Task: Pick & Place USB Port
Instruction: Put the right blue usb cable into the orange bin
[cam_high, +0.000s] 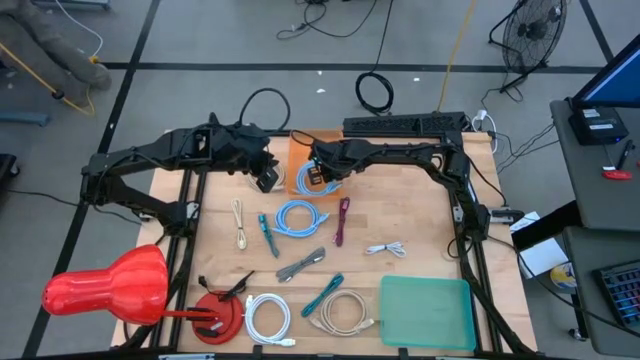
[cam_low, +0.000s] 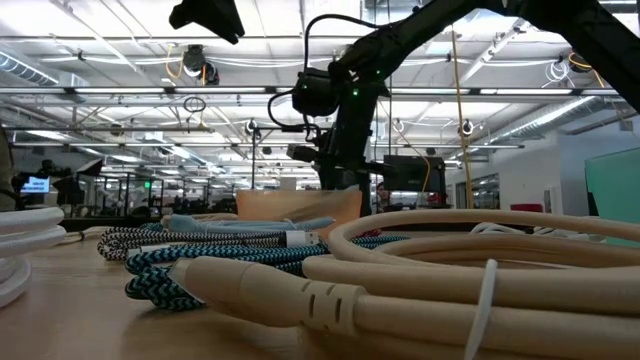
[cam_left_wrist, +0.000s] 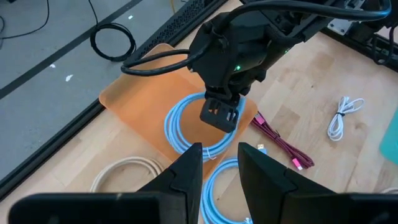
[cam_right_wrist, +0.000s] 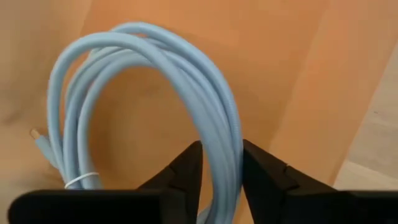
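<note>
Right gripper (cam_right_wrist: 221, 163) astride blue cable (cam_right_wrist: 186, 81) on orange mat (cam_high: 300, 150), upper centre; fingers slightly parted; left gripper (cam_left_wrist: 219, 167) parted, empty, close by

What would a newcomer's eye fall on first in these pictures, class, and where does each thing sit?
First, the right hand hanging low over the orange mat at the table's far edge, a coiled light blue cable on the mat running between its fingers. Next, the bright red bulbous object beyond the table's near left corner. Then the green mat at the near right corner.
</note>
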